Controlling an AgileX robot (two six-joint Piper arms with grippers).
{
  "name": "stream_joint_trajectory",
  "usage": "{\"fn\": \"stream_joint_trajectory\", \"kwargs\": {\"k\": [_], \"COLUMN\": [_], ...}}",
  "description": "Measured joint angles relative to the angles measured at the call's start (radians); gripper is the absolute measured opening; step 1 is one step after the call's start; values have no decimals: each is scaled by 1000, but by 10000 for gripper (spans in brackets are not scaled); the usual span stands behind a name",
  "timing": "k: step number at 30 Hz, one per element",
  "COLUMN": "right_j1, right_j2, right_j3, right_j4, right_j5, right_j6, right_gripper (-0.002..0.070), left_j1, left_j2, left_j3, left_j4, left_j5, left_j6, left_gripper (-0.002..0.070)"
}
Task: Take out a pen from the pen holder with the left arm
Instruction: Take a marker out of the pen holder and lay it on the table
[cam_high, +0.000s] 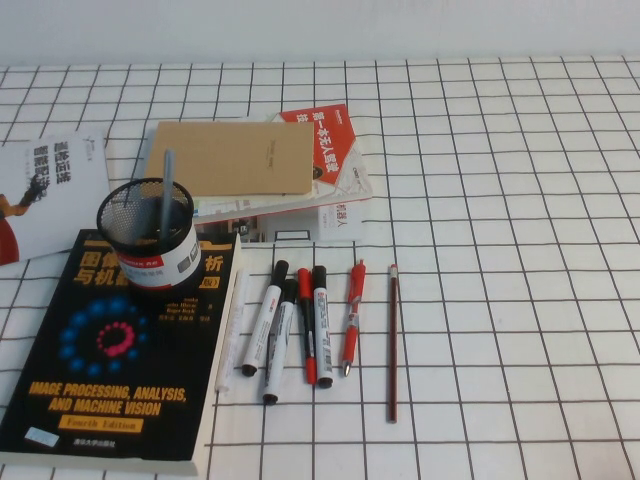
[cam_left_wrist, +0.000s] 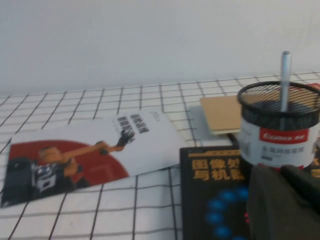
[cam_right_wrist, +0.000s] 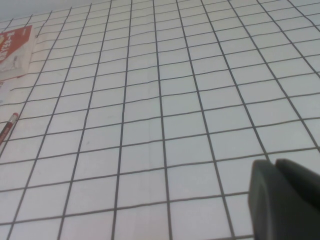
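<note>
We see bright, soft, even light in all three views, and we cannot tell its source. The white surface (cam_high: 500, 200) shows almost no glare. Shadows are faint, with only a thin dark one under the stack of books (cam_high: 335, 190). The high view is quite sharp. The left wrist view is slightly soft, and the left pincer (cam_left_wrist: 280, 172) and right pincer (cam_right_wrist: 274, 164) are dark, unfocused blurs
</note>
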Motion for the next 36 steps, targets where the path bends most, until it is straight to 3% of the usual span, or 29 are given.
{"fn": "stream_joint_trajectory", "kwargs": {"k": [8, 14, 36], "right_j1": [0, 0, 0], "right_j2": [0, 0, 0], "right_j3": [0, 0, 0], "right_j4": [0, 0, 0], "right_j5": [0, 0, 0], "right_j6": [0, 0, 0], "right_gripper": [-17, -16, -16], "left_j1": [142, 144, 144], "left_j2": [-86, -88, -88], "left_j3": [66, 76, 76], "left_j4": [-159, -248, -244], "left_j5": [179, 260, 263], "left_j6": [160, 205, 211], "left_gripper": [1, 1, 1]}}
